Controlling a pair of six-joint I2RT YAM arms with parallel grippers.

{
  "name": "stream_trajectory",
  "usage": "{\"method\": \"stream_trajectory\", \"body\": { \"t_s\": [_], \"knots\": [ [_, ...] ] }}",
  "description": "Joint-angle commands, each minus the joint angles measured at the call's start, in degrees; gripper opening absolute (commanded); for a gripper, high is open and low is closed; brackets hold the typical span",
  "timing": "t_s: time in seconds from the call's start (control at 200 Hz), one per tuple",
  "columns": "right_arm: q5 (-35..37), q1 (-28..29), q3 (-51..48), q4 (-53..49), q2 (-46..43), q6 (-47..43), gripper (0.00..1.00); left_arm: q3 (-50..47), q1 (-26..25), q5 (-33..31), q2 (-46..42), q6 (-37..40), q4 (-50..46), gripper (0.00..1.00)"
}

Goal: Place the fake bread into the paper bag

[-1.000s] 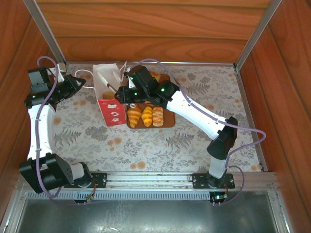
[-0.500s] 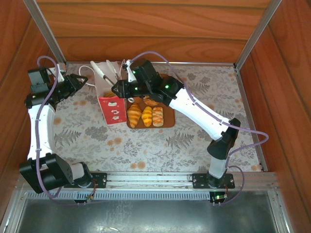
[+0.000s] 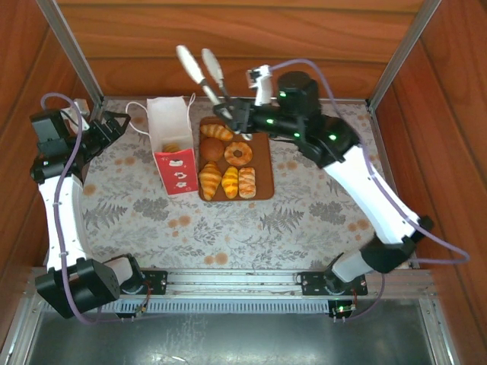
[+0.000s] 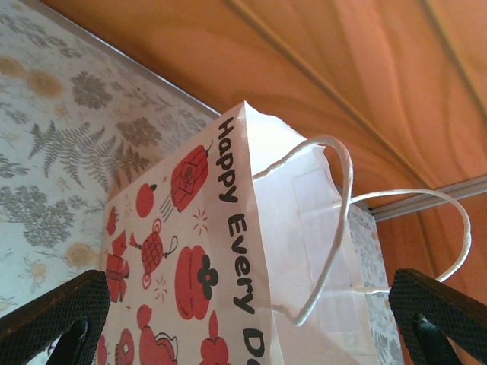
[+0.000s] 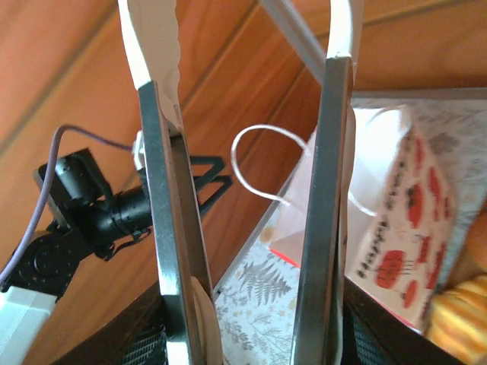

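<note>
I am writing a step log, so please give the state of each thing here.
Bag: upright, open, one bread inside.
Tongs: held up, arms apart, empty.
Board: flat, seven breads on it.
Left tool: open, holding nothing.
Right tool: shut on tongs.

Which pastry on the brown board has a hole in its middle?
The ring donut, right of the round brown bun on the board. Every other pastry there is solid, without a hole.
</note>
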Motion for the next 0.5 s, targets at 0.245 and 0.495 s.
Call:
{"method": "stream_trajectory", "body": {
  "t_s": [0.245, 0.495],
  "knots": [
    [-1.7, -14.3, -18.8, -15.6, -8.6, -2.6, 0.51, -8.7, 1.3, -8.8, -10.6, 2.7, 1.2, 1.00],
    [-3.2, -17.9, -25.3, -20.7, -4.0, -6.5, 0.51, -15.2, 1.3, -14.8, -19.1, 3.7, 4.4, 1.00]
  ]
}}
